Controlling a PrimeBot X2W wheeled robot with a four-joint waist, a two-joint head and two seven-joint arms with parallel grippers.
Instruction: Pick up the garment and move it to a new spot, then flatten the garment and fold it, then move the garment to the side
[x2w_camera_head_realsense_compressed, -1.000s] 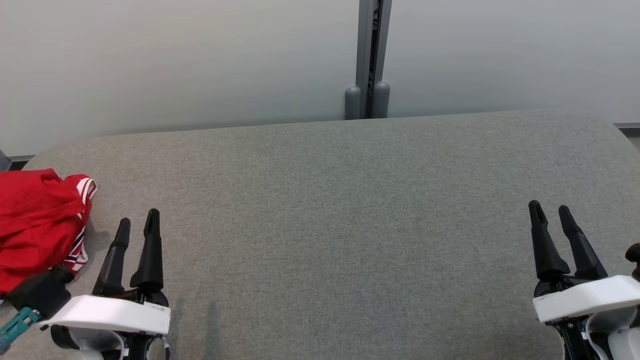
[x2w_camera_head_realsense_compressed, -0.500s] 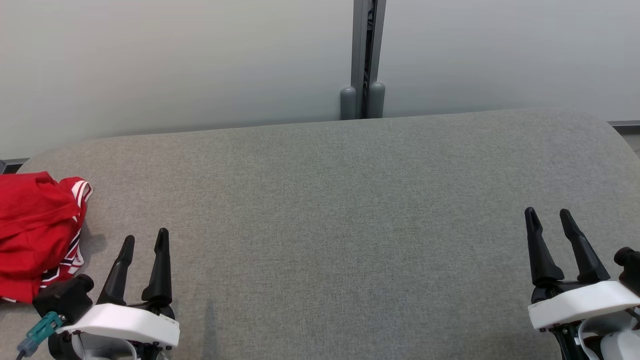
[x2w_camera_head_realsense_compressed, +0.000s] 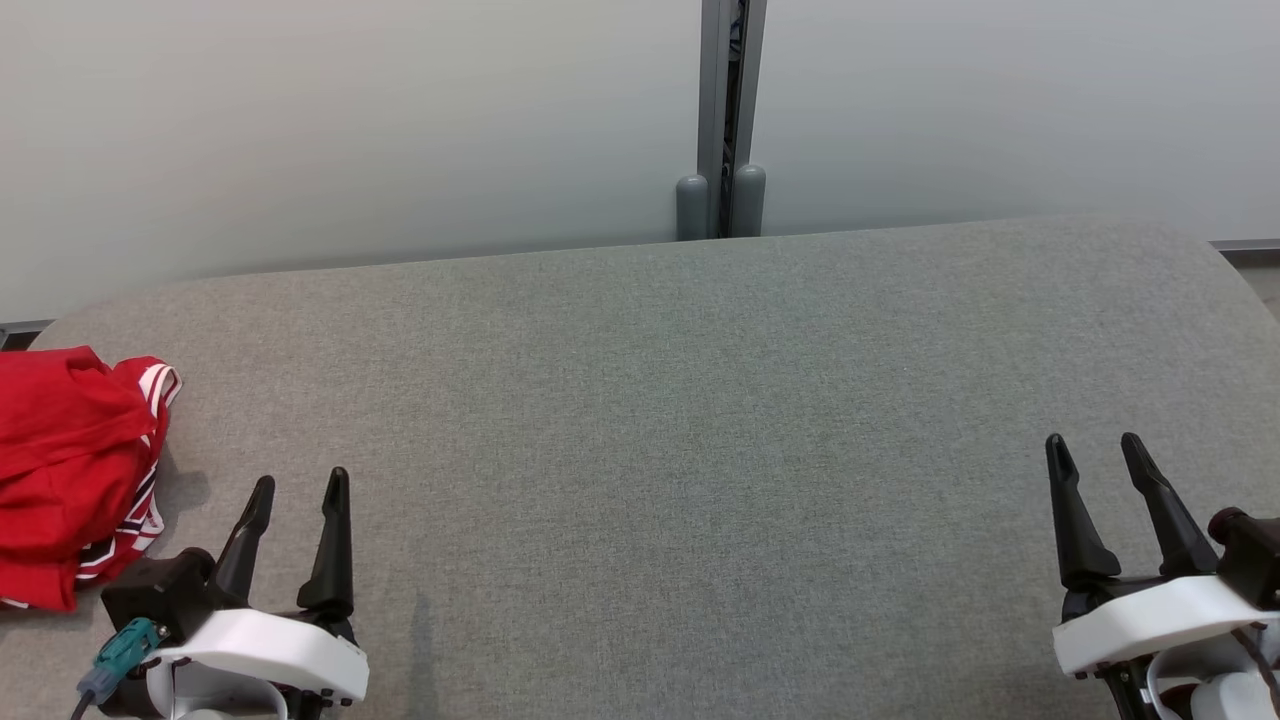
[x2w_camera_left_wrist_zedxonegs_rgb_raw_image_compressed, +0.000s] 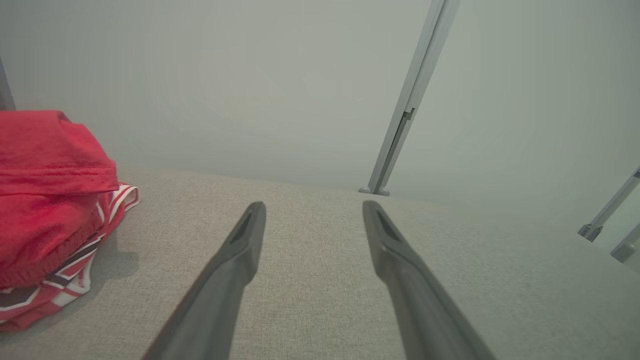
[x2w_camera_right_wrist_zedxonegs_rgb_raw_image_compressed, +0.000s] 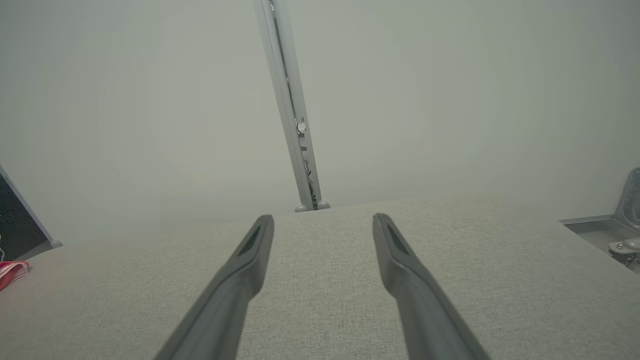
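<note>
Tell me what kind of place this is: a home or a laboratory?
Probably a laboratory or office test space, not a home: a grey fabric-covered table with rounded corners, plain pale partition panels joined by a grey metal post, and a crumpled red garment with striped trim.

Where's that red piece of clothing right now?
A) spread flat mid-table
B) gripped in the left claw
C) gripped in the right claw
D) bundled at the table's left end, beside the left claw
D: the red garment lies bundled at the left end of the table, apart from the open, empty left gripper.
</note>
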